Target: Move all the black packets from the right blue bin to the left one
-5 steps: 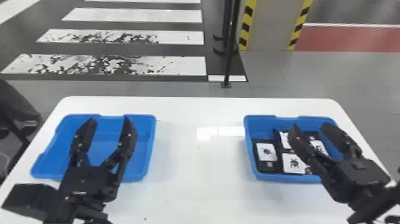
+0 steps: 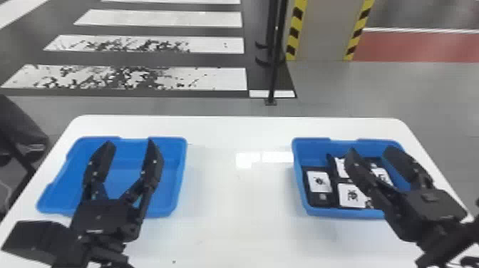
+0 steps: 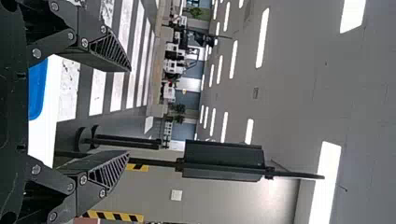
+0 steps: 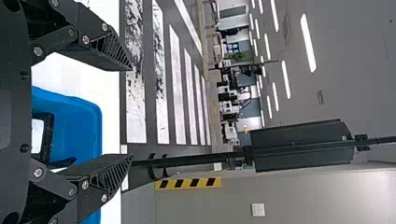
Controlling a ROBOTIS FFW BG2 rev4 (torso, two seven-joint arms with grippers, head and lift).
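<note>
Little is changing | frame right: right end effector [image 2: 370, 149], wide, is hovering by right bin [image 2: 309, 153] | frame left: left end effector [image 2: 129, 142], also wide, is waiting | black packets [image 2: 322, 198] are remaining untransferred

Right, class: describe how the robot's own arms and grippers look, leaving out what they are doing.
Both arms are black, with blocky segments. The left gripper and the right gripper match: each has two flat black fingers with slanted ribs showing along their edges near the pointed tips, and round silvery screw heads at the joints.
</note>
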